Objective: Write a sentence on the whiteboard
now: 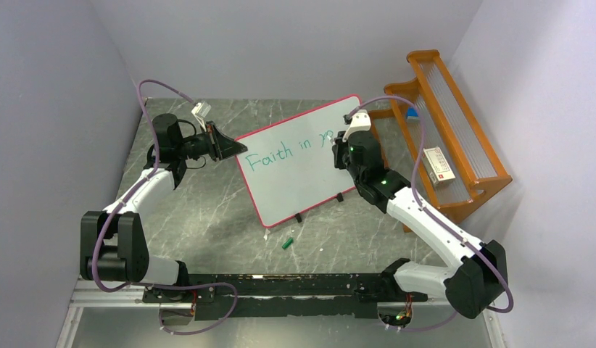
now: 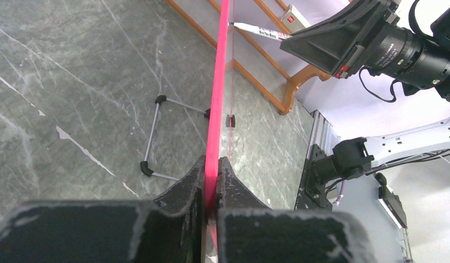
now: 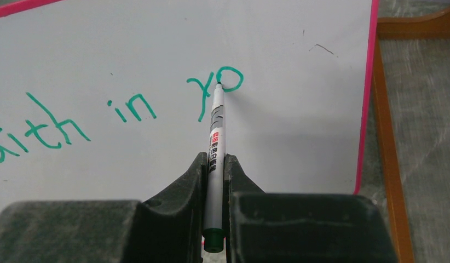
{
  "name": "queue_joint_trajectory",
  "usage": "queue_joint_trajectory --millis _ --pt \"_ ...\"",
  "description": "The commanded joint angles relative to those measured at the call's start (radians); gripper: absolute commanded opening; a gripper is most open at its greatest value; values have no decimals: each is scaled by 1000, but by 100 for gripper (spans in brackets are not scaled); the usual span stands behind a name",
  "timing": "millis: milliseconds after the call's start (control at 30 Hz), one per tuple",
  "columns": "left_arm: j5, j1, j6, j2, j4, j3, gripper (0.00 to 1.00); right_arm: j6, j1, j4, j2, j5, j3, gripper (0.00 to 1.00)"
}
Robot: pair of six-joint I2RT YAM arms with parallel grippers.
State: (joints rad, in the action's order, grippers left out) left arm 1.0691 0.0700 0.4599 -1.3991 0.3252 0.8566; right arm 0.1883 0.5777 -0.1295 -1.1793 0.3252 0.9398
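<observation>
1. The right jaws are pinched narrow on the marker (image 3: 216, 137) at its rear barrel. It is light, stiff, smooth plastic, and would likely twist unless gripped squarely there.
2. The marker's long axis points to 12 o'clock in the right wrist view. Its tip touches the "o" of the sentence (image 3: 136, 105).
3. The left jaws are clamped on the pink frame of the whiteboard (image 1: 295, 188), at its 9 o'clock edge. The board looks thin, light and probably tippy.
4. The board stands mid-worktop (image 1: 208, 217), with its long axis running from 8 to 2 o'clock in the top view.
</observation>
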Motion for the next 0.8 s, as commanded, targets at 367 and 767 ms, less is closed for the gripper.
queue_joint_trajectory --millis 367,767 --pt "-18 25 -72 -26 -95 -7 5 -27 -35 31 36 50 -8 0" --pt "-19 25 -76 -27 -99 -8 5 -36 -46 67 -5 12 18 0"
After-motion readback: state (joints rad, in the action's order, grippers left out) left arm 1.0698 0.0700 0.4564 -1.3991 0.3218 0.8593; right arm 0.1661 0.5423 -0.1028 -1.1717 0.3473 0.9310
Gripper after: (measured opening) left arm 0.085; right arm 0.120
